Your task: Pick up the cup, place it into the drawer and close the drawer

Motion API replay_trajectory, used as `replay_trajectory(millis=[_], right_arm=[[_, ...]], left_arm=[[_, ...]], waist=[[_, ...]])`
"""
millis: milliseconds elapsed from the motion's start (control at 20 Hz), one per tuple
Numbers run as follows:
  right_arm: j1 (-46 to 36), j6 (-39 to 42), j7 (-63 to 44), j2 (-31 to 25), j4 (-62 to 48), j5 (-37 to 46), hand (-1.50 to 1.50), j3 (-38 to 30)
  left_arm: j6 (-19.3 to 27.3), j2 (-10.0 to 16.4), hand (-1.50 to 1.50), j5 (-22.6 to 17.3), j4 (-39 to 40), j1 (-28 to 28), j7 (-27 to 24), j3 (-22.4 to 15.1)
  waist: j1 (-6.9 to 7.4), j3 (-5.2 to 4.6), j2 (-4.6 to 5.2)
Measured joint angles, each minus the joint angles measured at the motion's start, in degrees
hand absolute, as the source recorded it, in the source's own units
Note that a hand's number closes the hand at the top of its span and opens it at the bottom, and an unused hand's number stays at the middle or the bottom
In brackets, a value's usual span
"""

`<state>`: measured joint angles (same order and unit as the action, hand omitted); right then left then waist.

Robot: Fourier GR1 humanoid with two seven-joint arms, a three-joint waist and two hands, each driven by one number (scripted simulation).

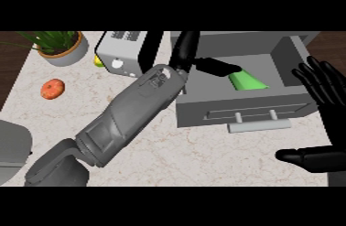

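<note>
Head view: my left hand (209, 64) touches the green cup (250, 81) inside the open drawer (223, 106); I cannot tell its grip. Right hand (334, 126) rests spread.

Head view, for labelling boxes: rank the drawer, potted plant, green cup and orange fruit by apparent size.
1. drawer
2. potted plant
3. green cup and orange fruit: too alike to rank, cup partly hidden
</note>
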<state>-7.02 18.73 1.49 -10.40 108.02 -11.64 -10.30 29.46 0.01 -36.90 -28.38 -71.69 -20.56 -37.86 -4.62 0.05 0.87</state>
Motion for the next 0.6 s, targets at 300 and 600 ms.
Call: replay_trajectory(millis=[300,600], right_arm=[[2.74,4.18,-0.31,-2.92,3.56,-0.72,1.50,0.26],[4.77,6.86,-2.88,-7.18,7.58,3.34,1.50,1.20]], left_arm=[[-0.77,0.00,-1.50,-1.48,-0.88,-0.95,-2.94,3.31],[-2.09,3.18,-1.50,-2.33,-4.83,-0.28,-0.63,7.00]], waist=[[1.96,-0.02,-0.45],[3.84,-0.06,-0.97]])
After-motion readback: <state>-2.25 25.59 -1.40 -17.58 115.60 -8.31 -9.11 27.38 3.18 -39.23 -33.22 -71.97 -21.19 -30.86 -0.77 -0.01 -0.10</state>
